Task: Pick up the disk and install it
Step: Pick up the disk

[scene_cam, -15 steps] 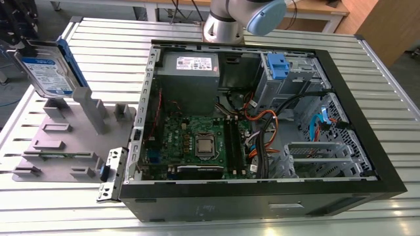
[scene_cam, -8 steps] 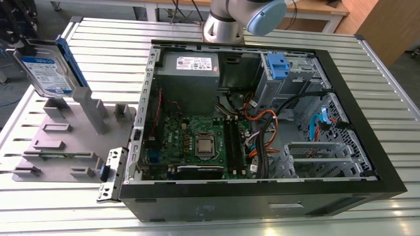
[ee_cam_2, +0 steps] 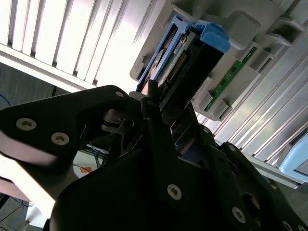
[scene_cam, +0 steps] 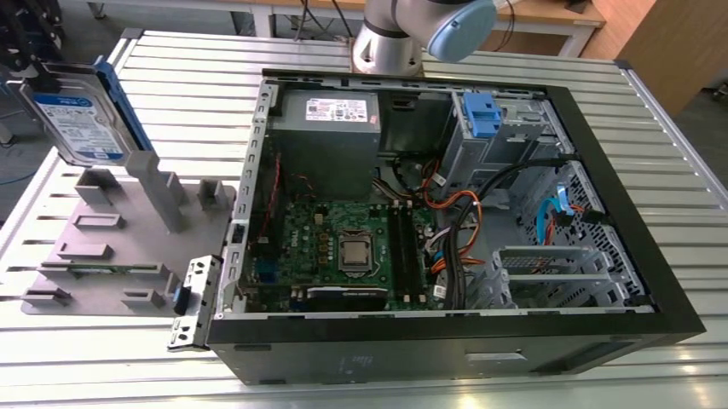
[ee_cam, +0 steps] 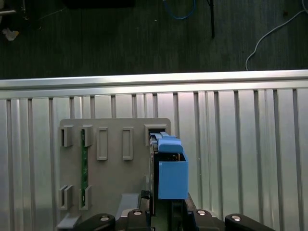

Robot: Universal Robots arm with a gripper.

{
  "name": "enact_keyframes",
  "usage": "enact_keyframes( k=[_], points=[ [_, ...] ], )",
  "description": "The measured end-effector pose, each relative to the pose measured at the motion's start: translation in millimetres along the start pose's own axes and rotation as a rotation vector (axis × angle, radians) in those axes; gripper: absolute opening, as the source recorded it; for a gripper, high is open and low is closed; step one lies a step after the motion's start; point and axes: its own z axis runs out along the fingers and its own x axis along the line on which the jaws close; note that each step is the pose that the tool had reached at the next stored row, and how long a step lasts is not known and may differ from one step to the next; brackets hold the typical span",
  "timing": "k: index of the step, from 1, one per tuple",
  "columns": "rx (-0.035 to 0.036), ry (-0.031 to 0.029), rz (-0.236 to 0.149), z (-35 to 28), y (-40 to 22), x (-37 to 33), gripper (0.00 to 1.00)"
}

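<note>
The disk [scene_cam: 82, 123] stands on edge at the exterior view's left, silver with a blue-and-white label and a blue side rail, over the back slot of the grey holder plate [scene_cam: 102, 247]. In both wrist views my gripper [ee_cam: 163, 208] sits at the disk's upper end. One dark finger [ee_cam_2: 149, 108] lies against one side of the disk [ee_cam_2: 192, 62] and the other finger against the opposite side. The blue rail [ee_cam: 172, 178] is in the air with the disk, above the holder plate's slot [ee_cam: 155, 131]. The disk's lower end no longer rests in the slot.
The open computer case [scene_cam: 637, 213] lies to the exterior view's right, with a motherboard [scene_cam: 341, 247], a grey power-supply box [scene_cam: 330, 115] and a silver cage with a blue latch [scene_cam: 483, 119]. A green memory stick [ee_cam: 84, 168] sits in the holder. The slatted metal table [scene_cam: 193, 85] ends just beyond the holder.
</note>
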Motion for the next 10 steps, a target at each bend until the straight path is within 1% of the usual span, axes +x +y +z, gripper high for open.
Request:
enact_keyframes(
  k=[6, 10],
  points=[
    [-0.0003, 0.0002, 0.0, -0.5, 0.0, 0.0, 0.35],
    [-0.0003, 0.0002, 0.0, -4.8, 0.0, -0.2, 0.35]
  ],
)
